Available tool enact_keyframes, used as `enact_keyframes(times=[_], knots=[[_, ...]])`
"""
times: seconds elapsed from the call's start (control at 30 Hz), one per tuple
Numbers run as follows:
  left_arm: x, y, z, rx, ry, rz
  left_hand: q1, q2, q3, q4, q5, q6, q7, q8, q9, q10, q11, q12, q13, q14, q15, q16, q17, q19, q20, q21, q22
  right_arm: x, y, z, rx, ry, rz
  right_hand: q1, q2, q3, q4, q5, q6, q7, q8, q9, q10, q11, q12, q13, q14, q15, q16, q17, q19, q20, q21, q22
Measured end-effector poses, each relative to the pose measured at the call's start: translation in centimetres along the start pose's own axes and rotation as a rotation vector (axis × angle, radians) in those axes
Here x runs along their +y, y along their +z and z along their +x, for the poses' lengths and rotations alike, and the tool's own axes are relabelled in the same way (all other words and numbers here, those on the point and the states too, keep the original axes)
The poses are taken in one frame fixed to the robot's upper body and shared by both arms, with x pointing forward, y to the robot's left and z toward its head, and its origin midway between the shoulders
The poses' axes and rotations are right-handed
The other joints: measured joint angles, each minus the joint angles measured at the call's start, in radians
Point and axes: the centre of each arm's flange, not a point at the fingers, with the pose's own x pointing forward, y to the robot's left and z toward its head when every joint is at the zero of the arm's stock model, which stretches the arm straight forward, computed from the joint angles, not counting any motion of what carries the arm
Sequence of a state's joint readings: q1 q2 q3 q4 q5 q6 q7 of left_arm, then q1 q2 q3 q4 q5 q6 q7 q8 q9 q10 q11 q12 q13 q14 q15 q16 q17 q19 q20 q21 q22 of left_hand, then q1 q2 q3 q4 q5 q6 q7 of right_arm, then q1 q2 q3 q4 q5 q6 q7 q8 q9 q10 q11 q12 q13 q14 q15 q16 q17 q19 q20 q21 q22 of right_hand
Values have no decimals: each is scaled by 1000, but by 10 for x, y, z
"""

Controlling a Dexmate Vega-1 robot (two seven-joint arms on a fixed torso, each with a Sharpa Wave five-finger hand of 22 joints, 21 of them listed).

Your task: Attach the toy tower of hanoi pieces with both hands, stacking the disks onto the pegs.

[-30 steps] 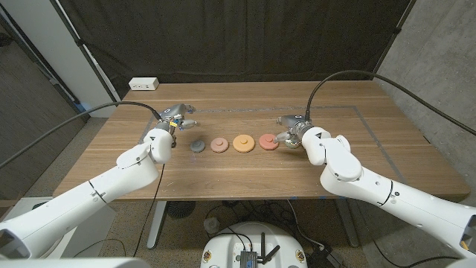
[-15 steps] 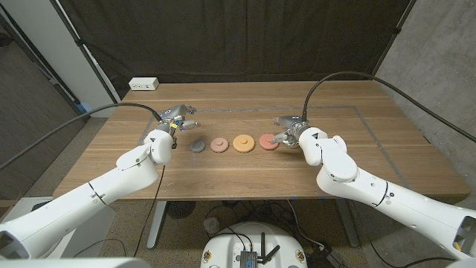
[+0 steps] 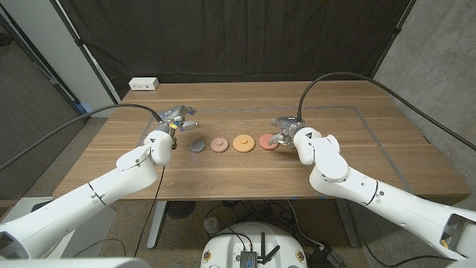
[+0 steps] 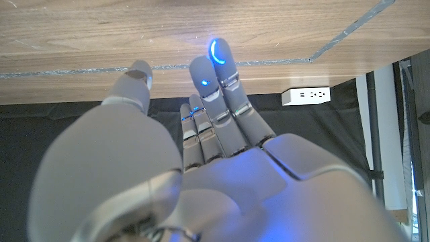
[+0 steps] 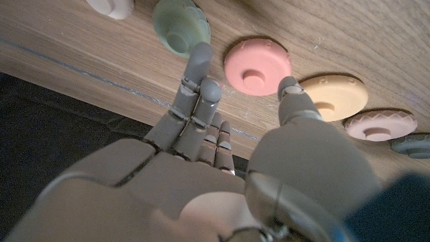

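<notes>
Four discs lie in a row on the wooden table (image 3: 223, 175): grey (image 3: 197, 146), pale pink (image 3: 219, 144), orange (image 3: 242, 142) and coral (image 3: 268, 141). My right hand (image 3: 286, 134) hovers at the coral disc (image 5: 257, 66), holding nothing. Its fingers (image 5: 198, 67) reach one side of that disc and its thumb (image 5: 292, 94) the other. The right wrist view also shows a green disc (image 5: 180, 27) and a white disc (image 5: 111, 5) beyond the fingers. My left hand (image 3: 178, 117) stays behind and left of the grey disc, its fingers (image 4: 218, 74) stretched out and empty.
A white power strip (image 3: 143, 84) sits at the table's back left corner. Thin tape lines (image 3: 357, 112) mark a rectangle on the tabletop. A black curtain hangs behind the table. Each arm's cable arcs over its side of the table.
My right arm has swung a little to the left, bringing its hand closer to the coral disc. The left arm and the discs have not moved.
</notes>
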State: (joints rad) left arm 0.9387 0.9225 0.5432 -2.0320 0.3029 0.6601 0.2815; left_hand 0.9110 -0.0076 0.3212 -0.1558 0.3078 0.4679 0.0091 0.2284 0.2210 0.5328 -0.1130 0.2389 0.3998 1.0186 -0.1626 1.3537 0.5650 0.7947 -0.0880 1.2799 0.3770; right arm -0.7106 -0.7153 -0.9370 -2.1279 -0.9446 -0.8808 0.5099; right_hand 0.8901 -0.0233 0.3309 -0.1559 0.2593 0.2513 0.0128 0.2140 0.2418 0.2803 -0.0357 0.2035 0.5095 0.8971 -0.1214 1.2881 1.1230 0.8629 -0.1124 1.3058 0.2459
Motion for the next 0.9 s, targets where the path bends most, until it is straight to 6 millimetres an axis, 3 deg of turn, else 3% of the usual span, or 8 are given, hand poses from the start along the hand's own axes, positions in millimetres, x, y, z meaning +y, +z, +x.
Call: enact_keyframes(times=[0.67,0.9], knots=[[-2,-6,-1,16,-1,-7,-4,4,-4,-4,0,4,-3,0,0,-4,4,-3,6,0,0,8,-5,-1,-1,12,-15,-5,11,11,3,28,-28,0,0,-16,4,0,-31,13,-8,-5,-36,14,-8,-3,-16,5,-13,-13,-20,5,8,-14],[-2,-9,-3,22,0,-9,-4,4,-4,-4,0,3,-4,0,0,1,9,-7,6,0,0,8,-5,-1,-1,18,-22,-3,14,16,-2,79,-46,-14,-14,-34,9,0,-99,34,-21,-5,-78,39,-15,-6,-43,14,-31,-42,-38,10,15,-23]])
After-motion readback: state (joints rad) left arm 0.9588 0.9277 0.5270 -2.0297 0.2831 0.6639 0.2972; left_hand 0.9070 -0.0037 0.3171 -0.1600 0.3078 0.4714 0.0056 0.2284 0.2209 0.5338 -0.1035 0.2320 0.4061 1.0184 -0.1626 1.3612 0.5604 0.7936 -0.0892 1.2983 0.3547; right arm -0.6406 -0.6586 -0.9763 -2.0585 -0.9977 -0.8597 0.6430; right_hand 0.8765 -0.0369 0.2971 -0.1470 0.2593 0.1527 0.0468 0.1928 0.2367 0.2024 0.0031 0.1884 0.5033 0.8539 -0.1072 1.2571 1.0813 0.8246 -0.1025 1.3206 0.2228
